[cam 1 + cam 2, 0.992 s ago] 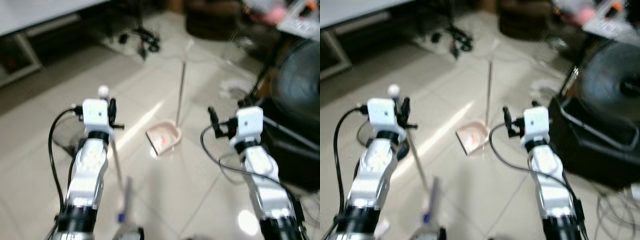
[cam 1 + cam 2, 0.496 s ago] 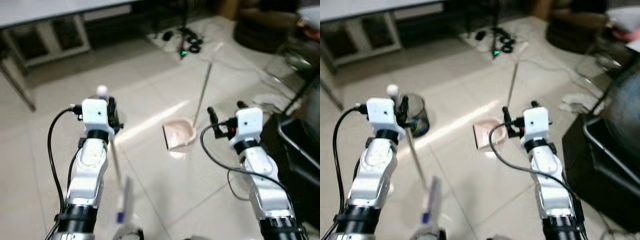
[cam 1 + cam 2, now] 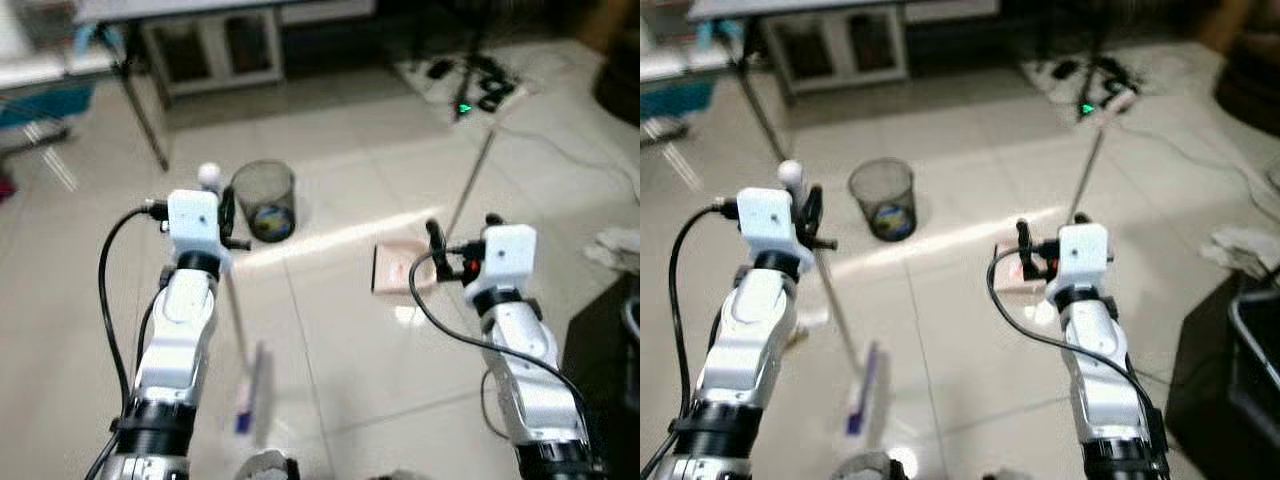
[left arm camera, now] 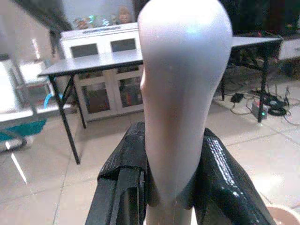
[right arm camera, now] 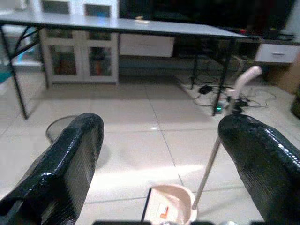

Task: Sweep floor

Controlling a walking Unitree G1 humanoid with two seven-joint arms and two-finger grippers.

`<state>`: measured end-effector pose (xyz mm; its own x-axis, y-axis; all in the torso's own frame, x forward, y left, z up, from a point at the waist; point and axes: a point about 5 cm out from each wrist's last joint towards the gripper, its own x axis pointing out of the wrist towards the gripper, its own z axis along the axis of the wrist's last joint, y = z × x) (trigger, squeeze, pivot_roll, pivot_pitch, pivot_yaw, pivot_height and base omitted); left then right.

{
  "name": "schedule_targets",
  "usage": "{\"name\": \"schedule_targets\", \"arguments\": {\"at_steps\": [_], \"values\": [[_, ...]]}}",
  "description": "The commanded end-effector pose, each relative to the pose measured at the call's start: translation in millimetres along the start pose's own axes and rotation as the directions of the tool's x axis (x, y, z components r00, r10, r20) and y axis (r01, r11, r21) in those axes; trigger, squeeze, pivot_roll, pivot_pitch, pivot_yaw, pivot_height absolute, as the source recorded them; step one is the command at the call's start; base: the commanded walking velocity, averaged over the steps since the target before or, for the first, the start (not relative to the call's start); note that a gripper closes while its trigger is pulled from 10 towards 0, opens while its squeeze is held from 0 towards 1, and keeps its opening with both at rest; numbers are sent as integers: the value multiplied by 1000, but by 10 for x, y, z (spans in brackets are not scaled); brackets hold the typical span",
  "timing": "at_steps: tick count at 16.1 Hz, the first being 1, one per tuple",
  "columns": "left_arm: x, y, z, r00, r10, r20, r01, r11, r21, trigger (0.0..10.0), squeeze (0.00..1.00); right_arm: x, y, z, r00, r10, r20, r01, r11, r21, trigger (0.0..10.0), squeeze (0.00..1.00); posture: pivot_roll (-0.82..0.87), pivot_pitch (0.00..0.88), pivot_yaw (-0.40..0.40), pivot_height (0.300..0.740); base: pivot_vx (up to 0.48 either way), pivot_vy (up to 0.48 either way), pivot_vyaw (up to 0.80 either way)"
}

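My left gripper point(image 3: 228, 214) is shut on the thin metal handle of a broom point(image 3: 238, 330), just under its white knob point(image 4: 183, 89). The handle slants down to a purple and white head point(image 3: 250, 398) on the tiles between my arms. A pink dustpan point(image 3: 394, 270) rests on the floor ahead of my right arm, and its long handle point(image 3: 469, 187) rises up and away. Raised at chest height high above the dustpan, my right gripper point(image 3: 461, 230) is open with nothing between its fingers point(image 5: 70, 164).
A black mesh waste bin point(image 3: 264, 200) stands on the tiles ahead of my left arm. Behind it are a black table leg point(image 3: 146, 112) and a white cabinet point(image 3: 215, 45). Cables and a power strip point(image 3: 470, 88) lie far right. A dark bulky object point(image 3: 612, 345) borders my right.
The whole view has swung to the left, bringing the bin, table leg and cabinet into sight. Both arms keep their pose, with the left still gripping the broom.
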<state>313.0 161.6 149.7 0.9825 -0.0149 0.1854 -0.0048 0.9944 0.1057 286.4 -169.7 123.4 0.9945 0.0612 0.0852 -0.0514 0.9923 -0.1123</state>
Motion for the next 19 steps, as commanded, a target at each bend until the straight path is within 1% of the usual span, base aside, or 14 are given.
{"name": "schedule_targets", "arguments": {"at_steps": [1, 2, 3, 4, 6, 7, 8, 9, 10, 11, 12, 14, 17, 19], "values": [[-6, 43, 14, 1000, 6, 7, -6, 1000, 15, 10000, 0, -15, 32, 16, 1000, -1, 11, 1, 1000, 18, 10000, 0, 4, 96, 75, 740, 0, -368, 800], [-11, 36, 12, 1000, 3, 7, -3, 1000, 10, 10000, 0, -19, 22, 10, 1000, -14, 8, 14, 1000, 26, 10000, 0, 4, 96, 76, 740, 0, 0, 0], [-17, 17, 0, 1000, -6, -8, 5, 1000, -31, 10000, 0, -22, -7, 3, 999, -49, -8, 50, 995, 82, 10000, 0, 2, 95, 83, 740, 0, 0, 0], [-15, -3, 8, 1000, -14, -14, 14, 998, -57, 10000, 0, -20, -31, 2, 997, -74, -28, 77, 990, 118, 10000, 0, 1, 95, 86, 740, 0, 0, 0], [-7, -19, 38, 1000, -19, -5, 18, 997, -78, 10000, 0, -23, -47, 14, 995, -91, -46, 97, 985, 144, 10000, 0, -1, 98, 84, 740, 0, 0, 0], [-5, -24, 45, 1000, -21, -3, 21, 996, -81, 10000, 0, -25, -62, 22, 992, -106, -62, 113, 987, 113, 10000, 0, 0, 98, 81, 740, 0, 0, 0], [-3, -27, 43, 1000, -27, -7, 26, 996, -81, 10000, 0, -23, -65, 27, 990, -119, -75, 126, 987, 103, 10000, 0, 0, 98, 77, 740, 0, 0, 0], [-7, -29, 61, 999, -40, 6, 41, 996, -75, 10000, 0, -21, -93, 66, 982, -179, -53, 181, 983, 39, 10000, 0, -5, 98, 72, 740, 0, 0, 0], [-8, -28, 67, 999, -43, 10, 44, 996, -73, 10000, 0, -20, -101, 78, 981, -188, -39, 189, 982, 23, 10000, 0, -5, 98, 67, 740, 0, 0, 0], [-23, -21, 82, 999, -44, 23, 46, 996, -80, 10000, 0, -20, -102, 80, 983, -181, -35, 181, 983, 14, 10000, 0, -6, 92, 56, 740, 270, 0, 0], [-35, -13, 87, 999, -43, 29, 45, 995, -85, 10000, 0, -21, -100, 73, 984, -170, -48, 172, 985, 25, 10000, 0, -6, 91, 52, 740, 292, 0, 0], [-54, -28, 100, 997, -68, 38, 71, 995, -71, 10000, 0, -29, -78, 7, 984, -136, -116, 146, 986, 82, 10000, 0, -5, 86, 46, 740, 300, 0, 0], [-63, -43, 121, 995, -84, 48, 87, 995, -50, 10000, 0, -14, -81, 17, 988, -128, -90, 135, 989, 68, 10000, 0, 8, 73, 37, 740, 354, 0, 0], [-73, -34, 123, 994, -94, 49, 96, 994, -47, 10000, 0, 2, -51, 43, 994, -83, -76, 88, 994, 70, 10000, 0, 8, 70, 38, 740, 379, 0, 0]]}}
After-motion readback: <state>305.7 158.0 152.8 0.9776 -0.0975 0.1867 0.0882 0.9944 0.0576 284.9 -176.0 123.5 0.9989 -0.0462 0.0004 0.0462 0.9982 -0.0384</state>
